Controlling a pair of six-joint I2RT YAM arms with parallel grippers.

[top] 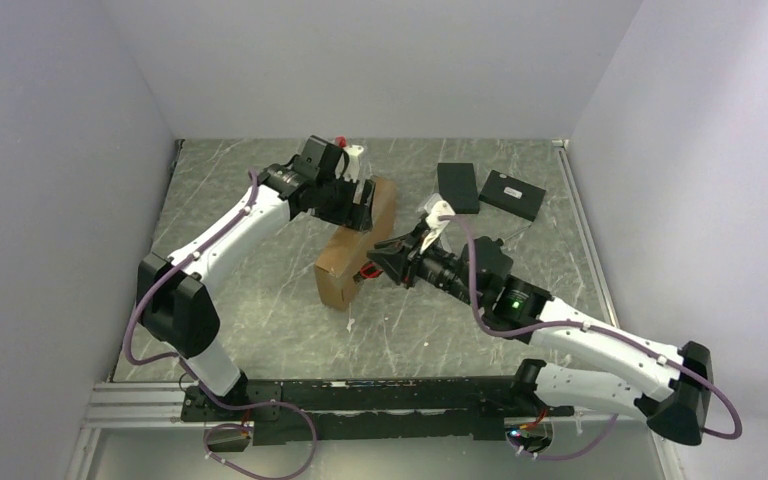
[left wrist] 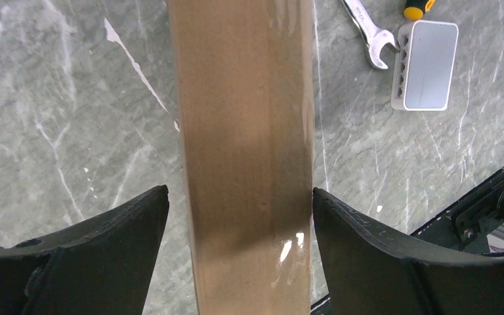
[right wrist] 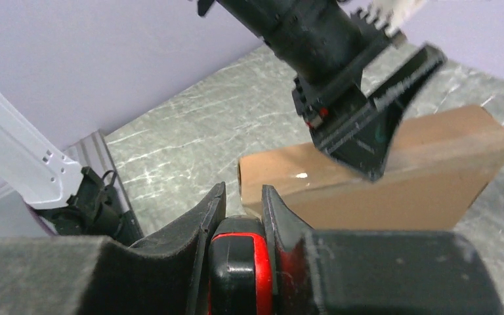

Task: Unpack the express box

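My left gripper point(left wrist: 239, 191) loosely straddles the express box point(top: 350, 255), on edge mid-frame, not clamped. My right gripper point(right wrist: 243, 190) clenches a red-and-black tool point(right wrist: 239, 262). A tool nudge could topple the box.

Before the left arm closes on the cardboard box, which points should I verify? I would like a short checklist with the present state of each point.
1. Express box sits between the left gripper fingers: ok.
2. Both fingers touch the box: not ok. A narrow gap shows at one finger, while the other meets the edge.
3. Right gripper is shut on the red and black tool: ok.
4. Flap lid is open: cannot tell, because only the closed sides show.
5. Wrench and white device lie apart from the box: ok.
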